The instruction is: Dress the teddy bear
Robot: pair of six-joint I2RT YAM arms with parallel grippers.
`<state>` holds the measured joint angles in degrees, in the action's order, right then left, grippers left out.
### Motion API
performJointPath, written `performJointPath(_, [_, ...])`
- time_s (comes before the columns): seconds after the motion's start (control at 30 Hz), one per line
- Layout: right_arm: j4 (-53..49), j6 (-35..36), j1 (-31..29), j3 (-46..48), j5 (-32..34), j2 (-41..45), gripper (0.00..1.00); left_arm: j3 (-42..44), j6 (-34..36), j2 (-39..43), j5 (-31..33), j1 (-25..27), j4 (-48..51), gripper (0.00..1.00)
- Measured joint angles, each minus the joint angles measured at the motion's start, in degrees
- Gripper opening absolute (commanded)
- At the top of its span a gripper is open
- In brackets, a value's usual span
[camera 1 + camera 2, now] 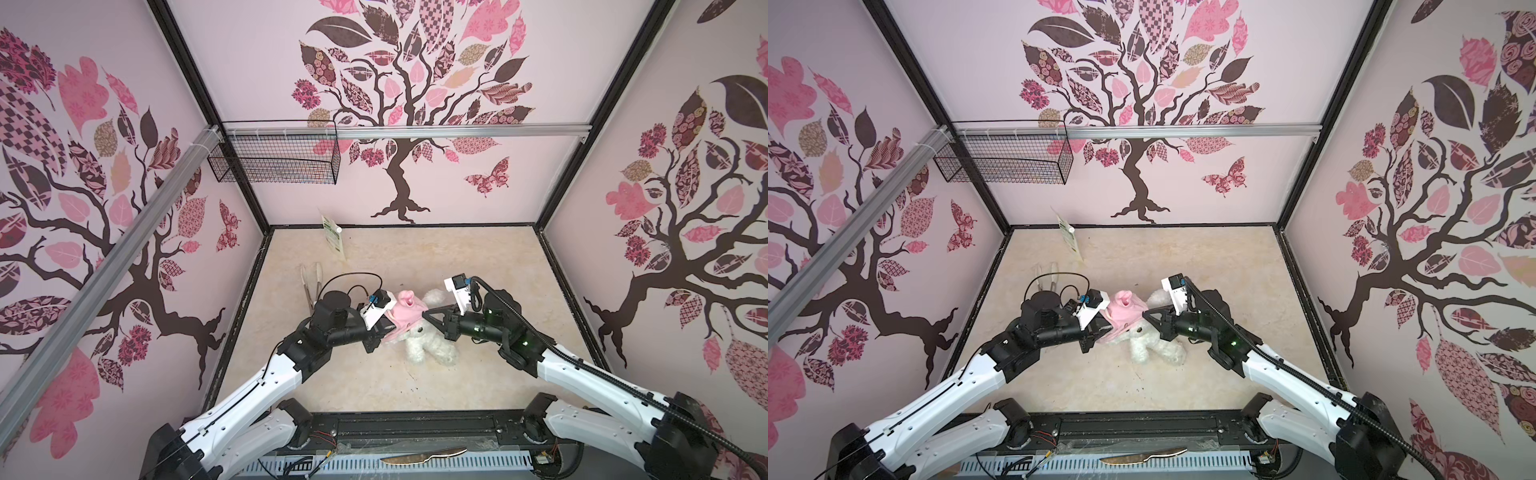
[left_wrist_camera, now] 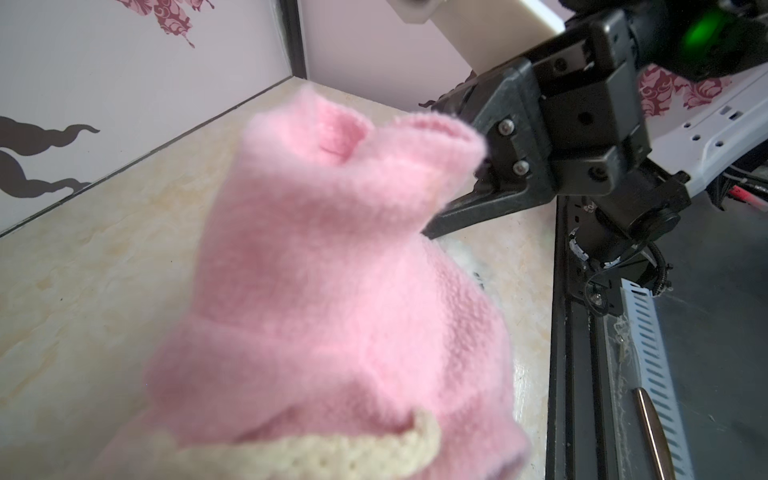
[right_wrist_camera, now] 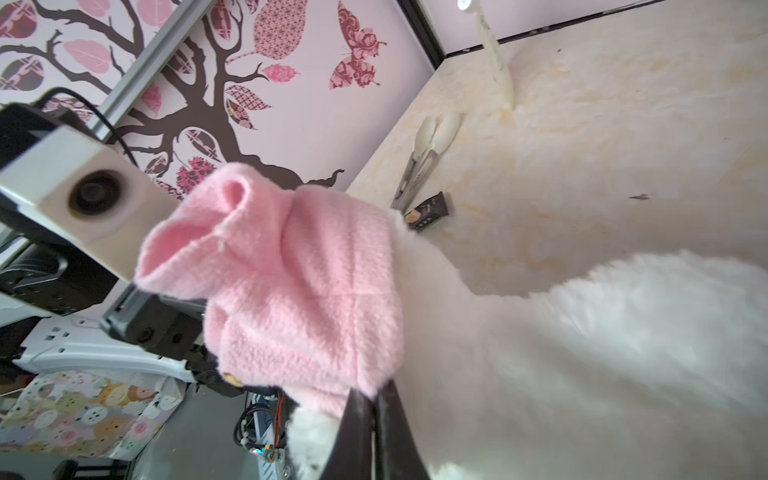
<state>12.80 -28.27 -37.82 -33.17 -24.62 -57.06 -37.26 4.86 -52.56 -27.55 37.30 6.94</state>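
L/R jaws tight on pink hoodie (image 1: pixel 405 311) over teddy bear (image 1: pixel 428 345)

In both top views the pink hoodie (image 1: pixel 405 311) hides the left part of the teddy bear (image 1: pixel 428 345) and the jaws of the left gripper (image 1: pixel 384 330). The left wrist view shows it blurred, masking most of the bear. In the right wrist view, the fur is blurred, and the frame edge cuts off the right gripper (image 3: pixel 374 415).

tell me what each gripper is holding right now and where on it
Both hold the pink hoodie: the right gripper pinches its edge beside the teddy bear; the left gripper grips it near its cream-trimmed hem.
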Motion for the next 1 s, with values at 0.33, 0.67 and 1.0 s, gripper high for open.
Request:
performJointPath(0.33, [-1.9,5.9,0.8,0.8,5.0,-1.9,0.00,10.7,-27.6,1.8,7.2,0.7,-16.6,0.00])
performJointPath(0.67, [4.2,6.2,2.3,0.2,0.0,-9.5,0.00,12.9,-38.1,0.6,13.2,5.0,-17.6,0.00])
performJointPath(1.0, [14.3,1.6,2.1,4.8,-3.5,-19.0,0.00,15.8,-46.6,-1.7,16.9,6.2,-17.0,0.08])
